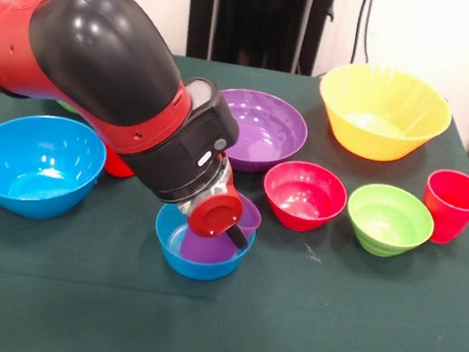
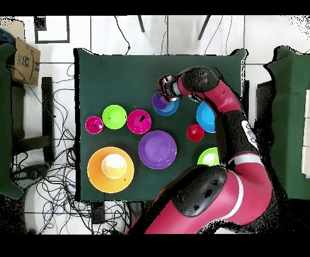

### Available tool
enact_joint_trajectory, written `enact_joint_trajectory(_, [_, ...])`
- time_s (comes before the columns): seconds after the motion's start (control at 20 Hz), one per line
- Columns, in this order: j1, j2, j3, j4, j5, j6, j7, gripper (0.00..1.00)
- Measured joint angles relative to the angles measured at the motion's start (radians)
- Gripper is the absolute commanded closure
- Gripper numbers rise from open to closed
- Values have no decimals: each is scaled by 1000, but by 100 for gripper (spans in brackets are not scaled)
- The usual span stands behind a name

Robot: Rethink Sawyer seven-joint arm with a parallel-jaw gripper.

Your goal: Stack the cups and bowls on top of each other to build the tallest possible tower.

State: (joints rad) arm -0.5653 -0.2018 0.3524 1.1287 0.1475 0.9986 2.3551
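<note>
My gripper (image 1: 228, 227) reaches down into the small blue bowl (image 1: 171, 251) at the table's front centre. The translucent purple cup (image 1: 202, 247) sits tilted inside that bowl, right at the gripper. In the overhead view the gripper (image 2: 163, 90) is over the same bowl (image 2: 172, 110) and the purple cup (image 2: 160, 103). One red cup (image 1: 453, 206) stands at the right. Another red cup (image 1: 117, 164) shows partly behind the arm. The red-pink bowl (image 1: 304, 196) and the small lime green bowl (image 1: 389, 220) stand apart, unstacked.
The large blue bowl (image 1: 35, 164) is at the left, the purple bowl (image 1: 264, 127) behind the centre, and the big yellow bowl (image 1: 383, 112) at the back right. The large lime green bowl (image 2: 209, 157) lies mostly under the arm. A cardboard box (image 2: 24, 60) stands off the table.
</note>
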Motion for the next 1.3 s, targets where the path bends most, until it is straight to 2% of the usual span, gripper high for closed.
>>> enact_joint_trajectory(0.85, [-10,13,-37,-59,-43,89,0,100])
enact_joint_trajectory(0.9, [-10,14,-38,-60,-46,87,0,0])
enact_joint_trajectory(1.05, [-11,16,-40,-60,-54,88,0,0])
enact_joint_trajectory(1.3, [-23,41,-61,-60,-113,88,0,0])
